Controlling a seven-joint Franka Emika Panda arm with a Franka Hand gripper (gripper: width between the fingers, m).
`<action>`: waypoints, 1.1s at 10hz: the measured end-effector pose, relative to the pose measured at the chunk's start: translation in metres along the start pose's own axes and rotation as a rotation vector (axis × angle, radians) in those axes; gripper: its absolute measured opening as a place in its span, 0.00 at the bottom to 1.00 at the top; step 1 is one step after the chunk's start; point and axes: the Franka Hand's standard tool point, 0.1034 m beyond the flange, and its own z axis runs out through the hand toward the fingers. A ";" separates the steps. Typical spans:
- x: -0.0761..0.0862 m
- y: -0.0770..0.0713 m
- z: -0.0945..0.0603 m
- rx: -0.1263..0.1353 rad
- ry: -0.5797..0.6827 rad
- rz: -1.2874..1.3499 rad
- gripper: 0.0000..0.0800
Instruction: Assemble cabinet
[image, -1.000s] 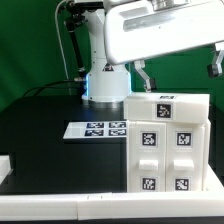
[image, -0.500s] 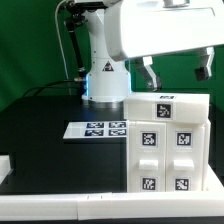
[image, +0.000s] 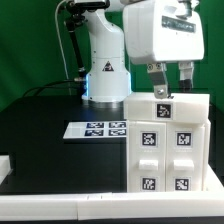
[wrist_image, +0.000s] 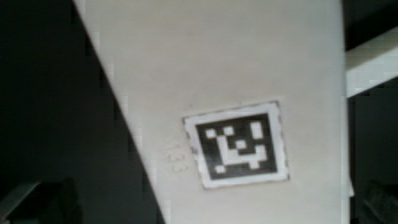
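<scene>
One big white cabinet (image: 168, 142) standing at exterior view's right, near table front edge, tags all over facing side. Gripper (image: 172, 88) hanging right above its top edge, fingers (image: 158, 82) spread wide, one toward each side of top tag, not clamping anything as far as I can see. Marker board (image: 103, 129) flat on black table (image: 45, 140), just beside cabinet on exterior view's left. Loads of open tabletop further left. Wrist view: white cabinet face (wrist_image: 196, 90) with one tag (wrist_image: 240, 143), dark gaps either side.
</scene>
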 end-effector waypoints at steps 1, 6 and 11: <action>-0.002 -0.001 0.002 0.000 -0.008 -0.038 1.00; -0.008 -0.004 0.010 0.012 -0.018 -0.028 1.00; -0.011 -0.002 0.010 0.012 -0.018 0.058 0.69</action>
